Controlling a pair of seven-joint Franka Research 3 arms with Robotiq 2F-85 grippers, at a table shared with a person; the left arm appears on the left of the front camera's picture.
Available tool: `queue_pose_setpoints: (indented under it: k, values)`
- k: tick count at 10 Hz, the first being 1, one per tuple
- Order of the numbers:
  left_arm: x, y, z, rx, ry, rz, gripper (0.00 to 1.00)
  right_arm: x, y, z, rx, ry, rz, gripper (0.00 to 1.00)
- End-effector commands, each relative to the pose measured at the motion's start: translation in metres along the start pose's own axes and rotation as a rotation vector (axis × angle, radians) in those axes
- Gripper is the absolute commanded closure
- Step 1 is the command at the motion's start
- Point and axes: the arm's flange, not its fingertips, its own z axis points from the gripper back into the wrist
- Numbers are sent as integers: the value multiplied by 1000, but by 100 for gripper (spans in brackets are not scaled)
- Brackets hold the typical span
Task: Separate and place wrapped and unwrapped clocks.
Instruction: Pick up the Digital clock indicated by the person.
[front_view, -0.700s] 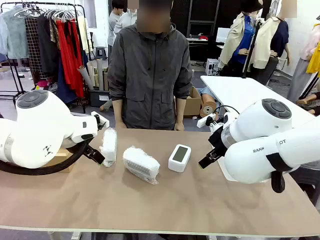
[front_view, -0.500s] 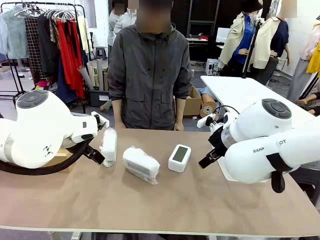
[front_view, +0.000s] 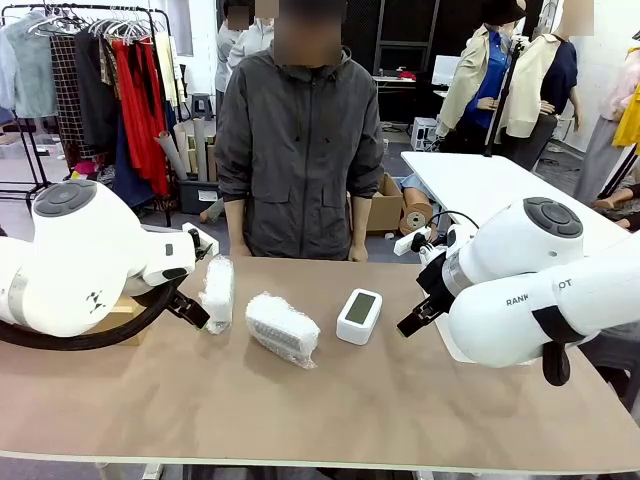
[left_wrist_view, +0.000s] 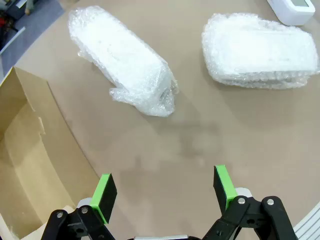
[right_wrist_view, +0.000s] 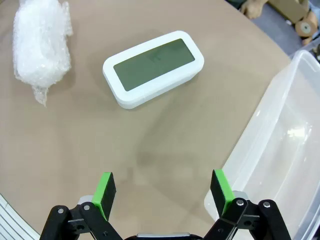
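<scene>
clock: white, rounded, grey-green screen up; at the middle of the table.
near bundle: whitish bubble wrap, oblong; just left of table's middle.
far bundle: same wrap; table's left side.
left gripper: fingers apart, empty; over table's left side.
right gripper: fingers apart, empty; over table's right side.

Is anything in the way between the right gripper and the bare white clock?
Nothing visible: only bare table lies between the right gripper, fingers open, and the unwrapped clock. The clear bin sits aside.

Brown table: left wrapped bundle, middle wrapped bundle, bare clock, cardboard box, clear tub.
</scene>
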Motion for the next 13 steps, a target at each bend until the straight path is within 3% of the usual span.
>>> queue_pose_setpoints:
  k: [1, 12, 13]
  values:
    - [0, 0, 0, 0, 0, 0, 0, 0, 0, 0, 0, 0, -1, 0]
    - [0, 0, 0, 0, 0, 0, 0, 0, 0, 0, 0, 0, 0, 0]
    - [-2, -1, 3, -27, 12, -22, 0, 0, 2, 2, 74, 18, -14, 0]
